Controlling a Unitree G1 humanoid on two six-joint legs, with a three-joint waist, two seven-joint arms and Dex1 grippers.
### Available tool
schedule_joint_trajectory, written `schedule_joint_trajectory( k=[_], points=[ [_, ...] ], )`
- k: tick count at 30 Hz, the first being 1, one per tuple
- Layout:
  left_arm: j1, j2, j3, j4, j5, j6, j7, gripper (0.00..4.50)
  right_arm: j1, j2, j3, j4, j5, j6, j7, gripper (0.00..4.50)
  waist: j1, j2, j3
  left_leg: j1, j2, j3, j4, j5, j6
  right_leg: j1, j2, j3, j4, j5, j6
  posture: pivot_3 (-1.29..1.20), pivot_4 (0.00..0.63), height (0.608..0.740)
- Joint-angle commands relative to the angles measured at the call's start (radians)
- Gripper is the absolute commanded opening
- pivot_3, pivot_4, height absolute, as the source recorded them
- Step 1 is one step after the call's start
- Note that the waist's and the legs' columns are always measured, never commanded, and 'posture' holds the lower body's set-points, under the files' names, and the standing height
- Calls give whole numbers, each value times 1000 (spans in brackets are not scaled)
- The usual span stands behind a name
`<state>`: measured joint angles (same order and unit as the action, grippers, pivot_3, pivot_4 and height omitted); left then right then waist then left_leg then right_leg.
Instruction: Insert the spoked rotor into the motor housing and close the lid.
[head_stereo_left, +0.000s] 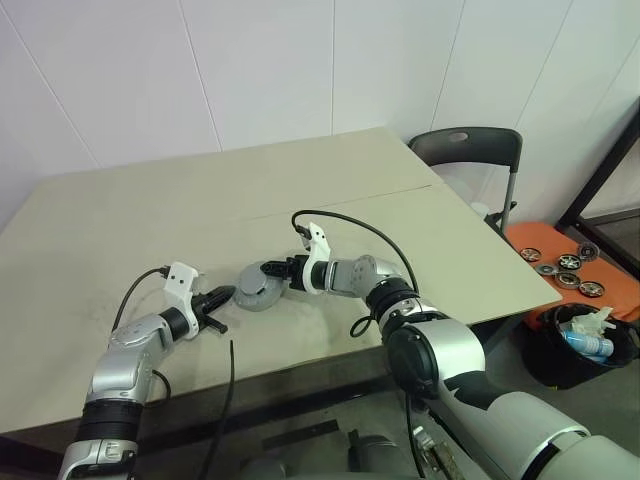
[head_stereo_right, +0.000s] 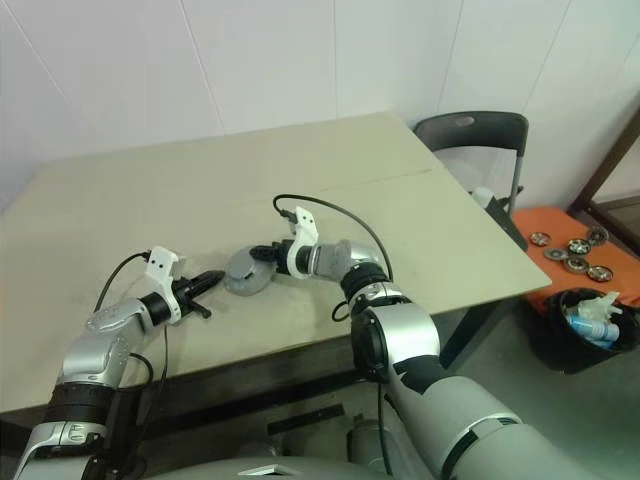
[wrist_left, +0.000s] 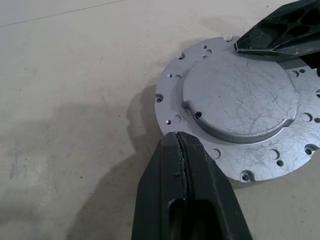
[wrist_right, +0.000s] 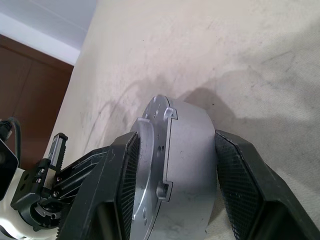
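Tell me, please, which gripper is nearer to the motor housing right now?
The right. The right gripper straddles the motor housing, one finger on each side. The left gripper, fingers shut, sits just beside its rim.

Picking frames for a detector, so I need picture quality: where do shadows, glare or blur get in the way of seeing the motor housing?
Left wrist view: the lid is sharp, scratches and holes clear, with a soft shadow on the table. Right wrist view: the motor housing is evenly lit; the right hand fingers are slightly soft. Left eye view: no glare, but the housing is small.

Silver motor housing sits on the table, lid apparently closed.
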<state>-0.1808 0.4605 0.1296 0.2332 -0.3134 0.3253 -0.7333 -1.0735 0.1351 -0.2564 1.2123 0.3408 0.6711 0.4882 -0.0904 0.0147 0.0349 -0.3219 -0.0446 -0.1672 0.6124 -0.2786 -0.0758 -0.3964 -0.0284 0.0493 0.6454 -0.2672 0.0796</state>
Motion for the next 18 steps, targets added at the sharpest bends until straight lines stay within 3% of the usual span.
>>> schedule_joint_trajectory(
  k=[1, 7, 18],
  points=[
    [4, 4, -22, 10, 14, 16, -4, 0, 16, 32, 22, 28, -33, 10, -38, 1985, 0, 0, 0, 0, 0, 0, 0, 0, 0, 0, 0, 0, 0, 0, 0, 0, 0, 740],
    [3, 5, -21, 16, 15, 12, -6, 0, 19, 36, 51, 26, -46, 60, 11, 1984, -2, 0, 0, 0, 0, 0, 0, 0, 0, 0, 0, 0, 0, 0, 0, 0, 0, 740],
    [9, 20, -2, 12, 7, 10, -8, 0, 15, 22, -13, 39, -5, 88, -48, 1984, -5, 1, 0, 0, 0, 0, -1, 0, 0, 0, 0, 0, 0, 0, 0, 0, 0, 740]
  ],
)
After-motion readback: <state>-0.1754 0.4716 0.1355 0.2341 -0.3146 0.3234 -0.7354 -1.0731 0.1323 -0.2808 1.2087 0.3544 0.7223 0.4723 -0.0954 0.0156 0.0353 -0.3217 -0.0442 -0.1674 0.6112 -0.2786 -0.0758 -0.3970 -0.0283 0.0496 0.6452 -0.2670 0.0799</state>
